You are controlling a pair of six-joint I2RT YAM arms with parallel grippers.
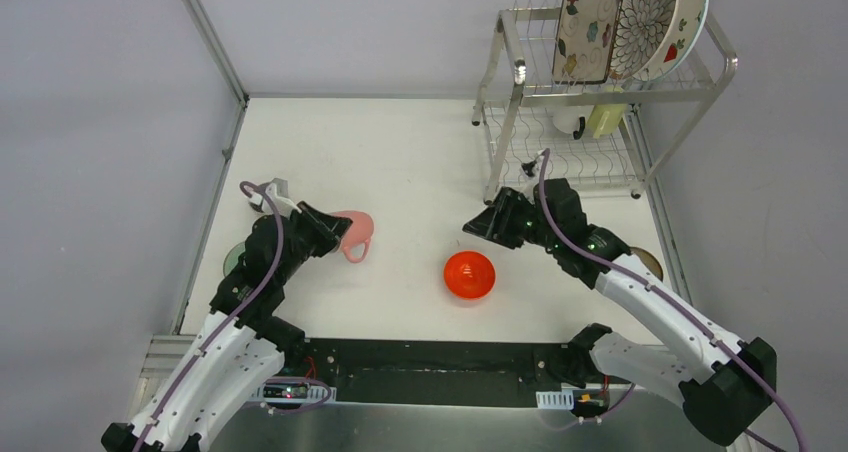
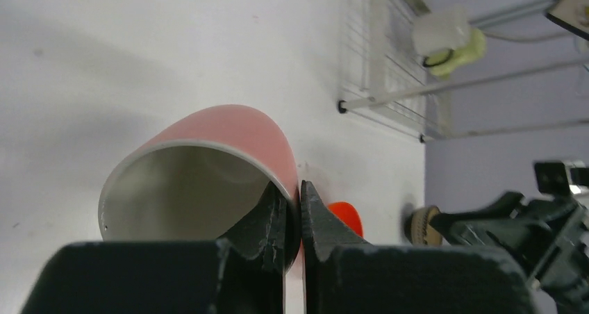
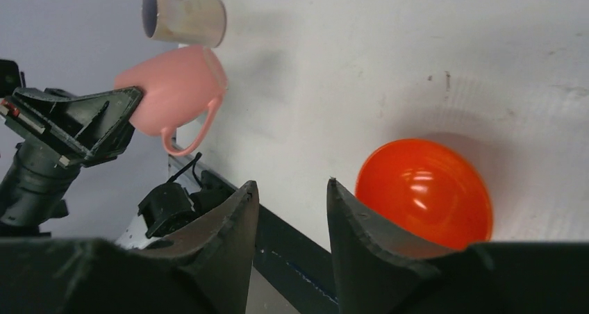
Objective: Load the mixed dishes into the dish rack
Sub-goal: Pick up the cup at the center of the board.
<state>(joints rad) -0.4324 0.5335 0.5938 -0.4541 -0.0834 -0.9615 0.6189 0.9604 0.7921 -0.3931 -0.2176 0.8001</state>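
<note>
My left gripper (image 1: pixel 336 234) is shut on the rim of a pink cup (image 1: pixel 354 234), one finger inside the wall and one outside (image 2: pixel 300 206). The pink cup (image 2: pixel 208 161) is held on its side, handle (image 3: pixel 187 130) hanging. A red-orange bowl (image 1: pixel 469 274) sits on the table between the arms. My right gripper (image 1: pixel 478 226) hovers just behind it, open and holding nothing (image 3: pixel 292 192), with the bowl (image 3: pixel 425 189) in front of it. The dish rack (image 1: pixel 520 72) stands at the back right with two patterned plates (image 1: pixel 590 22) upright on top, and a white cup (image 1: pixel 568 122) and yellow cup (image 1: pixel 606 120) below.
A pale cup (image 1: pixel 268 194) stands upright behind the left arm. A pale green bowl (image 1: pixel 233 260) shows partly under that arm. A tan bowl (image 1: pixel 650 262) sits by the right arm's forearm. Grey walls close in on the table on both sides.
</note>
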